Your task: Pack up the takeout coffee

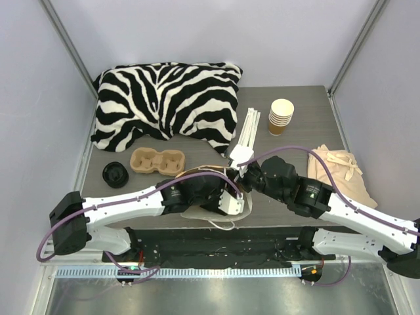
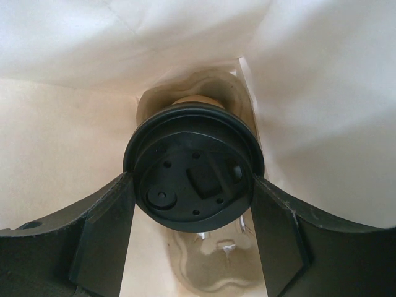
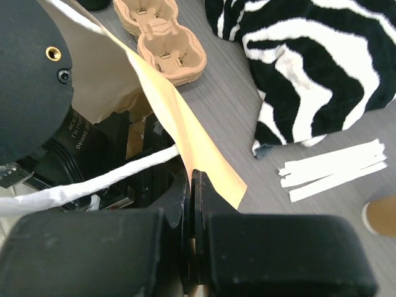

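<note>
The takeout coffee (image 2: 195, 179), a tan cup under a round black lid, sits deep inside a paper bag (image 2: 74, 136). In the left wrist view my left gripper (image 2: 193, 185) reaches into the bag, and both fingers (image 2: 108, 229) press against the lid's sides. My right gripper (image 3: 197, 185) is shut on the bag's tan upper edge (image 3: 179, 117) and holds the mouth apart. A white paper handle (image 3: 93, 182) runs across beside it. From above, both grippers meet at the bag (image 1: 216, 213) near the table's front, and the cup is hidden there.
A zebra-striped cushion (image 1: 167, 98) fills the back left. In front of it lie a cardboard cup carrier (image 1: 157, 161) and a loose black lid (image 1: 115, 174). White strips (image 1: 246, 134), a stack of lidless cups (image 1: 281, 116) and a cream cloth bag (image 1: 338, 170) lie to the right.
</note>
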Robot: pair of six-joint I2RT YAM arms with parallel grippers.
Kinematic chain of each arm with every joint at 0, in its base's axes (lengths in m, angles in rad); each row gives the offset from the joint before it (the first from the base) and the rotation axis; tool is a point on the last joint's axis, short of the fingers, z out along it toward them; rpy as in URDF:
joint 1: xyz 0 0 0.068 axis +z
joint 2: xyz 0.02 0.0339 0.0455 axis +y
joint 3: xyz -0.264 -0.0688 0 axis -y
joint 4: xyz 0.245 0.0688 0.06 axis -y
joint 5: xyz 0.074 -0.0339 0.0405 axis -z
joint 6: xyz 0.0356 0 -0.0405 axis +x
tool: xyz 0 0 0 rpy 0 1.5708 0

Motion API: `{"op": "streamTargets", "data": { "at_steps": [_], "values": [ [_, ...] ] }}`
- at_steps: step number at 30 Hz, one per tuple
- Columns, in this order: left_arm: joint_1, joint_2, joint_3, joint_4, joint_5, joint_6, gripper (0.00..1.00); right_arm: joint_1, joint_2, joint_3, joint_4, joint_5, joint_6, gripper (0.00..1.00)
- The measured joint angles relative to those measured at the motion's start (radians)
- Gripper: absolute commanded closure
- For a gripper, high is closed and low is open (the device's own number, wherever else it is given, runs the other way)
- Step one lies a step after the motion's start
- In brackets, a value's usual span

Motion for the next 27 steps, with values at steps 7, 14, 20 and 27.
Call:
{"op": "streamTargets", "data": {
  "at_steps": [7,14,20,27],
  "values": [
    [0.053,0.054,0.088,-0.094,0.076,0.013,1.0,-0.097,0.074,0.078,-0.048,-0.077,0.089,0.99],
    [0.112,0.136,0.196,-0.189,0.161,0.046,1.0,-0.193,0.111,0.117,-0.082,-0.183,0.152,0.99],
    [0.163,0.198,0.275,-0.262,0.233,0.073,0.95,-0.294,0.169,0.162,-0.107,-0.286,0.193,0.99],
    [0.19,0.246,0.325,-0.299,0.268,0.081,0.96,-0.388,0.223,0.195,-0.119,-0.41,0.217,0.99]
  ]
}}
